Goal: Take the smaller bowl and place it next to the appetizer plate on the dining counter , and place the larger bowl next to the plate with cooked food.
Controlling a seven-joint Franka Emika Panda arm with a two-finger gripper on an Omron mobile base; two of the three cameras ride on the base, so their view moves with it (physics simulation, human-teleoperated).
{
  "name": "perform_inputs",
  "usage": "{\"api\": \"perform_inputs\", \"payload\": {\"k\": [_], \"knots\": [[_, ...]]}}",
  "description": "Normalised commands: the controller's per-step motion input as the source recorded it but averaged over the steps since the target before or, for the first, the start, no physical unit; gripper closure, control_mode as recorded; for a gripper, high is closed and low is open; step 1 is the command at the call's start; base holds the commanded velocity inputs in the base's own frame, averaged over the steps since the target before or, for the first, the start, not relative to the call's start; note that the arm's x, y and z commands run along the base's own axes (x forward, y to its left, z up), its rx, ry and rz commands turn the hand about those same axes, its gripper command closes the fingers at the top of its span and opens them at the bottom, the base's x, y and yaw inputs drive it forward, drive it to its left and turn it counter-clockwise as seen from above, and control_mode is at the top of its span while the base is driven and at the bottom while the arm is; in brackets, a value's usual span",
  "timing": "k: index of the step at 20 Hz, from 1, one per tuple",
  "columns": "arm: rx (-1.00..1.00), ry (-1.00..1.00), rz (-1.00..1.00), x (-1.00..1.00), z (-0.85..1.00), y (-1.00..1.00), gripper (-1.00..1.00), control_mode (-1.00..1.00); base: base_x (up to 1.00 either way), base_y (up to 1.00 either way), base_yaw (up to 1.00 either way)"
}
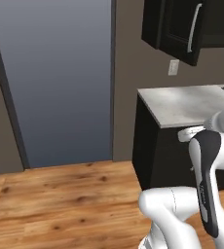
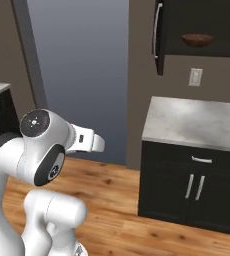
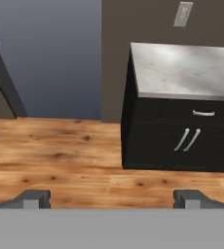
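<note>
**Arm idle near the marble worktop, wooden bowl up in the cabinet**

A wooden floor fills the lower left of the left base view, below a grey-blue doorway. At right in the right base view stands a marble worktop on black cabinets. Above it, at upper right, an open wall cabinet holds the smaller bowl on its shelf. A wall socket sits between shelf and worktop. In the hand view, the gripper is at the bottom, fingers spread wide with nothing between them, over the floor.
</note>
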Motion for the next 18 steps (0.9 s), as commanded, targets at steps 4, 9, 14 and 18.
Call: {"api": "perform_inputs", "payload": {"k": [4,9,14,18], "knots": [[0.00,0.00,0.00,0.00,0.00,0.00,-1.00,1.00,0.39,-0.61,-0.12],[0.00,0.00,0.00,0.00,0.00,0.00,-1.00,1.00,0.55,-0.40,-0.20],[0.00,0.00,0.00,0.00,0.00,0.00,-1.00,1.00,0.80,-0.28,-0.23],[0.00,0.00,0.00,0.00,0.00,0.00,-1.00,1.00,0.58,-0.40,-0.25]]}}
